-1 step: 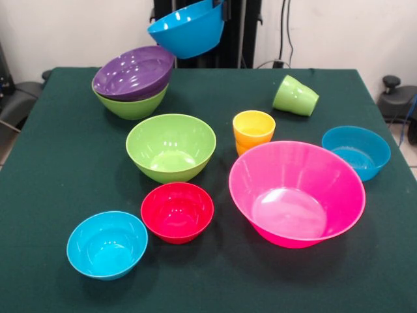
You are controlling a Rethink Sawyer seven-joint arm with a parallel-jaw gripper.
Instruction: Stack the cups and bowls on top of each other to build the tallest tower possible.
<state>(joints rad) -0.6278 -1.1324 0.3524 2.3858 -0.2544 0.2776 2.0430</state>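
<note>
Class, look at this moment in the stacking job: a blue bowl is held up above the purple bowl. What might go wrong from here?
1. The blue bowl hangs tilted in the air; if released like that it may land crooked and slide off.
2. The purple bowl already sits tilted in the lime green bowl, so added weight might tip the stack.
3. The light green cup lies on its side and may roll if the table is jolted.

Tilted bowl [135,72] nested in bowl [132,104]; tipped cup [295,96] behind upright cup [253,130].
</note>
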